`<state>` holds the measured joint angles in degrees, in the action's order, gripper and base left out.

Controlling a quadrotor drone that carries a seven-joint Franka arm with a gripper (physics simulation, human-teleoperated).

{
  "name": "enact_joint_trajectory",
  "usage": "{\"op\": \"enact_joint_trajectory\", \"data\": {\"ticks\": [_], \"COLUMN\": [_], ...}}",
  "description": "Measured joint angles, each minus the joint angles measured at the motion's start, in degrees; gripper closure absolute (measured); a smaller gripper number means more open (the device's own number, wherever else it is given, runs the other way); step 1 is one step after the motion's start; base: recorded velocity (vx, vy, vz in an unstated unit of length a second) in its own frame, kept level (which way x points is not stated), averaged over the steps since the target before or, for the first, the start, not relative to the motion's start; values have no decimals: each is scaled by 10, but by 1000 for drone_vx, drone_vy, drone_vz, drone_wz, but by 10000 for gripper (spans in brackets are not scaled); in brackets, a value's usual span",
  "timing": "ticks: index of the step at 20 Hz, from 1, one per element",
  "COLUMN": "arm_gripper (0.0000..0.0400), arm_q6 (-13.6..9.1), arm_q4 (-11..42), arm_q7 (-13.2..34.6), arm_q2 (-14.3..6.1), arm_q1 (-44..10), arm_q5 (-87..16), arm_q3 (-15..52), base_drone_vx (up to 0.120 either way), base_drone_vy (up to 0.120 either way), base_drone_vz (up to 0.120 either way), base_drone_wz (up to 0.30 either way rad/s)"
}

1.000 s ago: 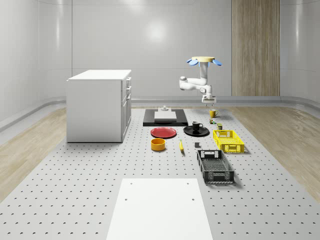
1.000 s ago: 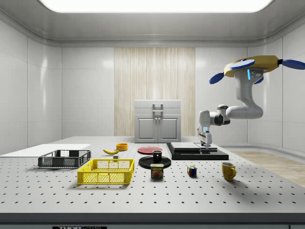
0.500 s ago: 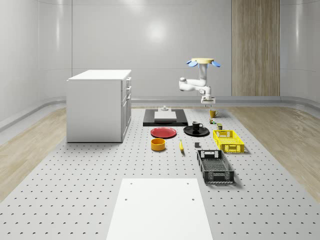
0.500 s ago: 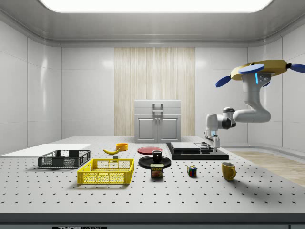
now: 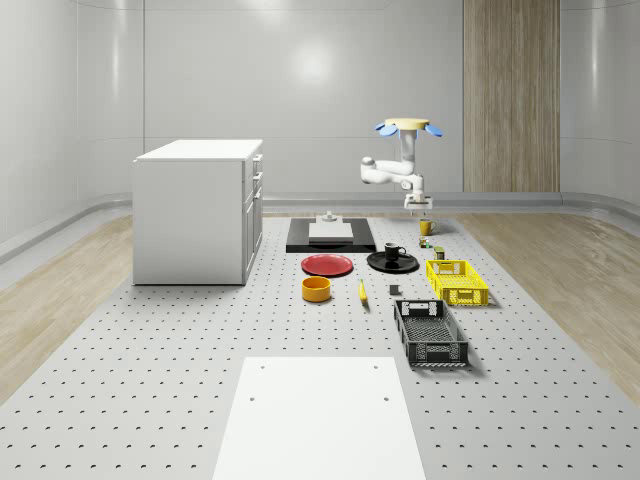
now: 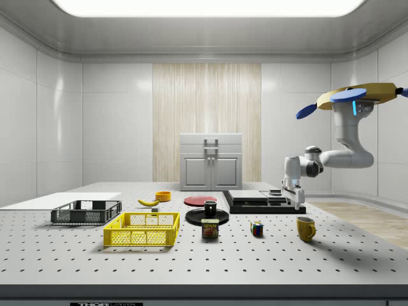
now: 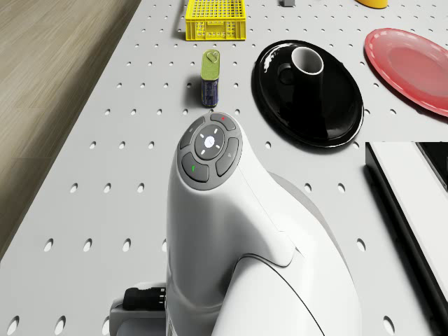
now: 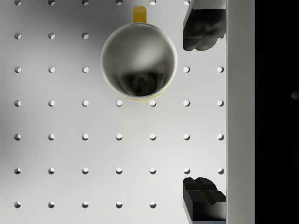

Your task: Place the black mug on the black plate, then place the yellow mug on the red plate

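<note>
While the black mug (image 5: 394,250) already stands on the black plate (image 5: 392,263) in the whole-scene view, the yellow mug (image 5: 425,227) remains on the counter (image 5: 200,340), so the first half of the task appears done and the second half is left. The red plate (image 5: 327,265) lies bare at 9 o'clock of the black plate. The drone (image 5: 408,125) hovers over the far part of the counter, and the hand (image 5: 418,207) hangs just above the yellow mug, at its 11 o'clock.

Side view: the drone (image 6: 357,97) hovers above the counter's right end; the hand (image 6: 292,199) is lowered near the dark slab (image 6: 262,203), with the yellow mug (image 6: 305,228) at its 5 o'clock, apart from it.

Drone view: the black mug (image 7: 304,64) sits upright on the black plate (image 7: 329,112), the red plate (image 7: 413,66) beside it.

Wrist view: the hand (image 8: 204,116) is released, its fingers (image 8: 203,28) spread wide and grasping nothing; the yellow mug (image 8: 139,60) stands upright at 10 o'clock of the gap, outside it.
</note>
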<state>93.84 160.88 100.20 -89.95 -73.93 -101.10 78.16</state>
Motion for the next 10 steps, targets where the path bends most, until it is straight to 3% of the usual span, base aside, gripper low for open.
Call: {"op": "enact_joint_trajectory", "data": {"ticks": [2, 5, 6, 10], "arm_gripper": [0, 0, 0, 0], "arm_q6": [0, 1, 1, 1], "arm_q4": [0, 0, 0, 0], "arm_q7": [0, 0, 0, 0], "arm_q2": [0, -1, -1, -1], "arm_q1": [0, 0, 0, 0], "arm_q5": [0, 0, 0, 0], "arm_q3": [0, 0, 0, 0], "base_drone_vx": [0, 0, 0, -110], "base_drone_vy": [40, 120, 0, 0], "base_drone_vz": [-100, 0, 0, 0], "base_drone_wz": [0, 0, 0, 0]}}
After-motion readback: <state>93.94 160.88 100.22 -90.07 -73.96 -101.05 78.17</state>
